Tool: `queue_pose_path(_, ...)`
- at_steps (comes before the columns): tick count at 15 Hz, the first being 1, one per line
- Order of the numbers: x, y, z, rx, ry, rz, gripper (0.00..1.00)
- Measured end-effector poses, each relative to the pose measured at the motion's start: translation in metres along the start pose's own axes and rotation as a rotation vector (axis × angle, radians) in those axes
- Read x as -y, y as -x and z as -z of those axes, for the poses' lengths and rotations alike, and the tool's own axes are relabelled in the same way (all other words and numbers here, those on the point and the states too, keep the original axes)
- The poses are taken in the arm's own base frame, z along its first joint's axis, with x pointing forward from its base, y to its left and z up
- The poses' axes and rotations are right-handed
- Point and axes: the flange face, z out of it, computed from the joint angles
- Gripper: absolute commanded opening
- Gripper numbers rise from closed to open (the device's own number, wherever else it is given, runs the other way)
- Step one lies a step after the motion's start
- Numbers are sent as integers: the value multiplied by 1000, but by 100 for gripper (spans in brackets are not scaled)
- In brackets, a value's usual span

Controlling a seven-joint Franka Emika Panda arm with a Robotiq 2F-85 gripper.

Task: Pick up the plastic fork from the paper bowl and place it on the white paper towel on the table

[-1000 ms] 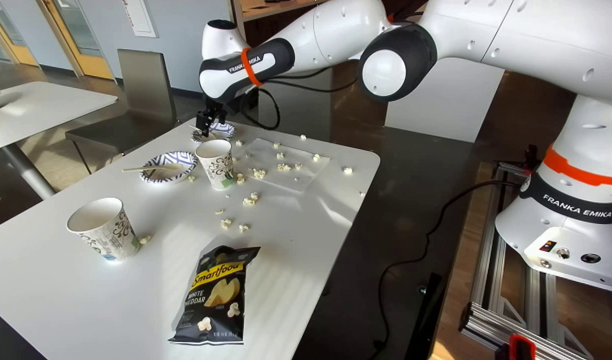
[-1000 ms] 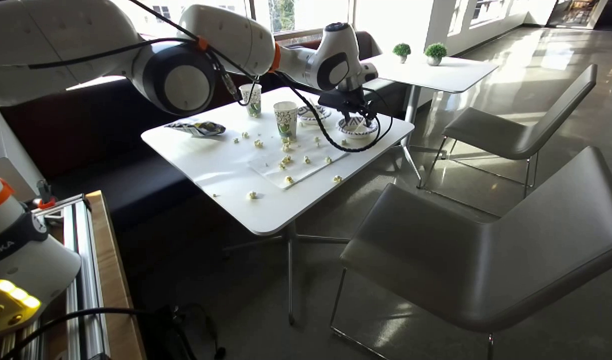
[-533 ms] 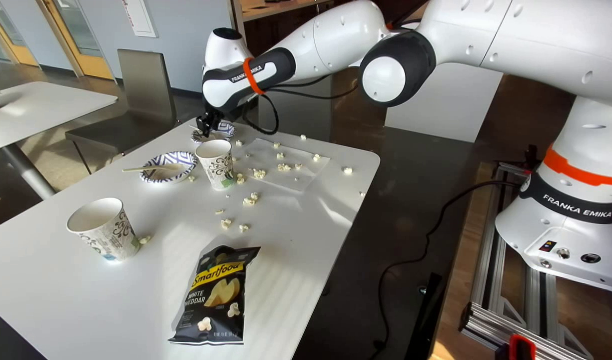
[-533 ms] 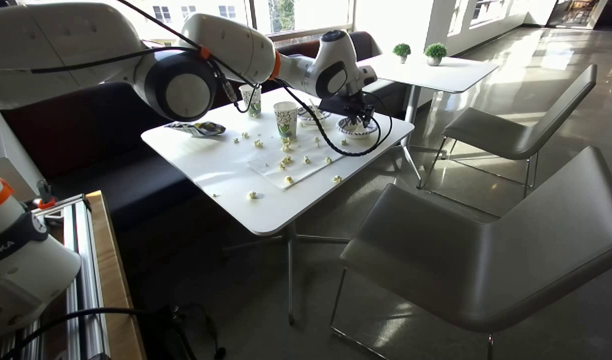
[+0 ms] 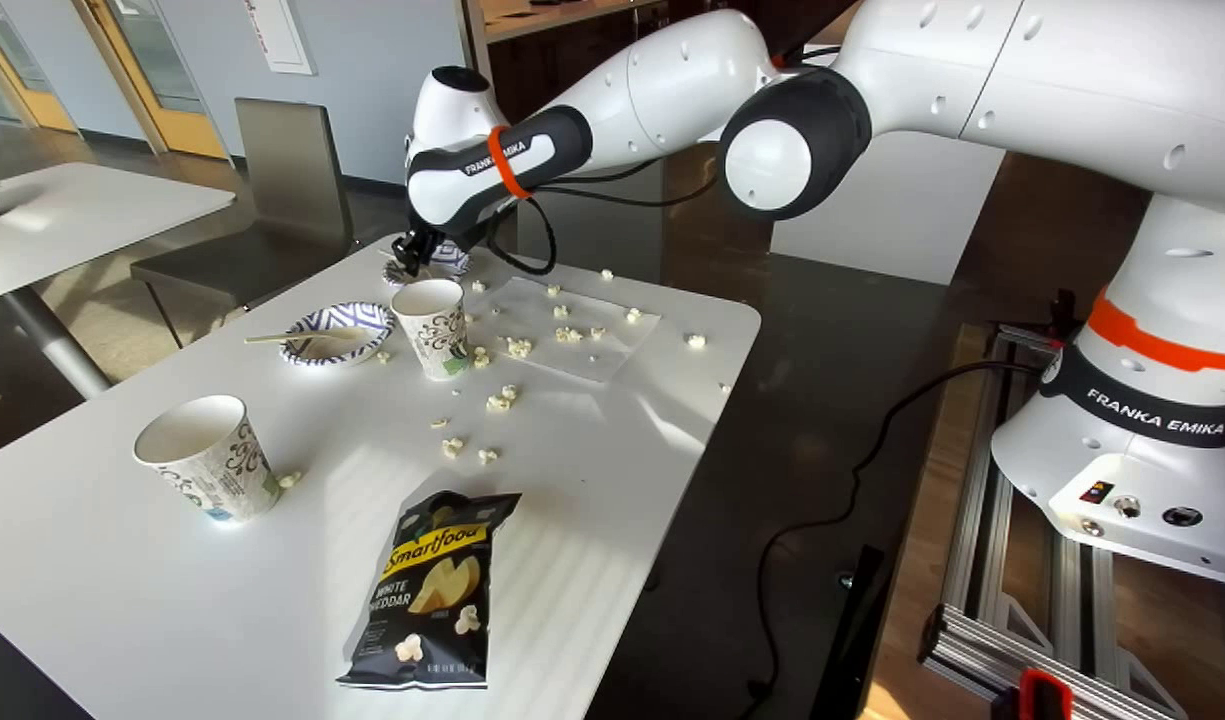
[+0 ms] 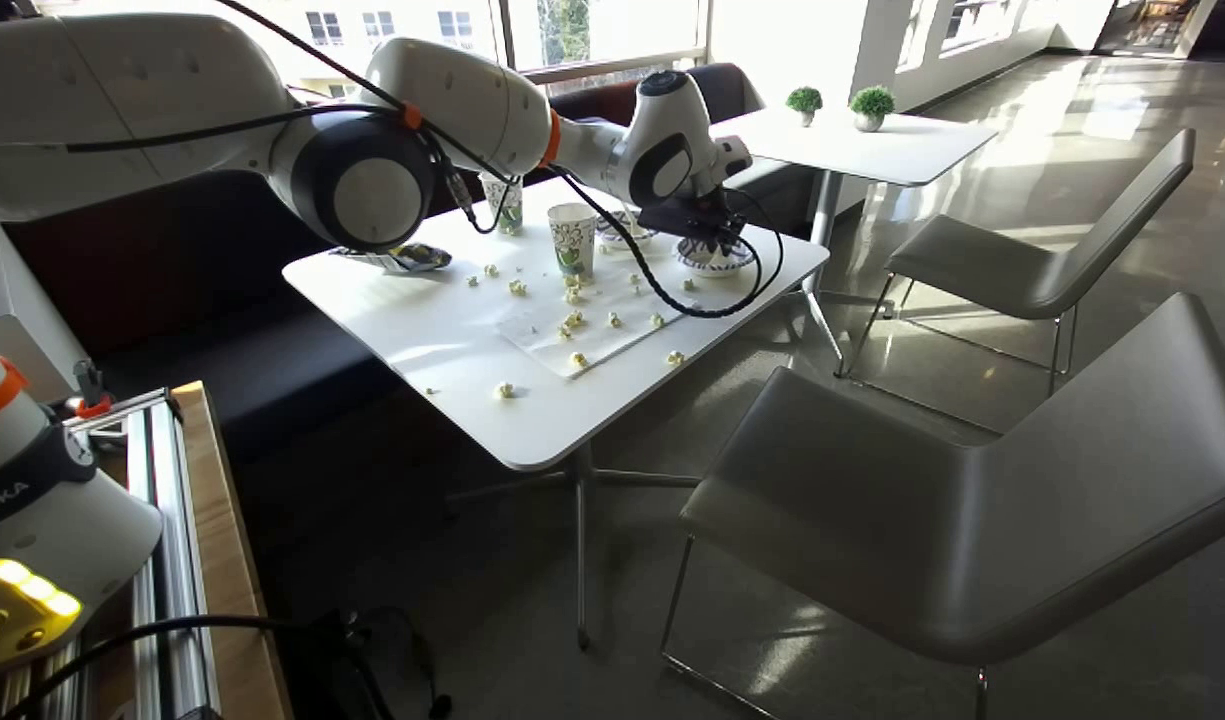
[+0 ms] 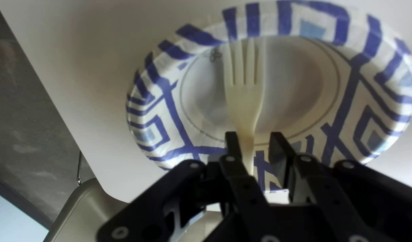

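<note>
The pincer (image 7: 254,138) stood narrowly parted, empty; the fork (image 7: 245,104) showed between its jaws, probably best centred before closing.

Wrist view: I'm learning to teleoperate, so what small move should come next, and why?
I'd probably close the gripper gently. In the wrist view its fingers stand apart, the plastic fork runs between them, and a gap shows beside it, so it seems not yet gripped. How low the fingers reach is hard to tell, though.
</note>
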Motion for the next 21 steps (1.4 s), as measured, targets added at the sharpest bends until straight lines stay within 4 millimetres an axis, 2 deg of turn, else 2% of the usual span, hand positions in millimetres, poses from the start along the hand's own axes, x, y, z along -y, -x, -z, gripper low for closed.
queue_pose_path(1, 0, 0, 0, 0, 0, 2, 18)
queue_pose_path(2, -1, 0, 0, 0, 0, 5, 11)
queue_pose_path(3, -1, 0, 0, 0, 1, 6, 16)
queue_pose_path(4, -2, 0, 0, 0, 1, 7, 13)
queue_pose_path(5, -2, 0, 0, 0, 1, 8, 4)
queue_pose_path(10, -2, -4, 5, -12, 3, 12, 3)
queue_pose_path(12, 2, -16, 16, -34, 8, 18, 3)
queue_pose_path(16, 8, -45, 52, -25, 48, -52, 3)
queue_pose_path(21, 9, -59, 85, 139, 144, -182, 3)
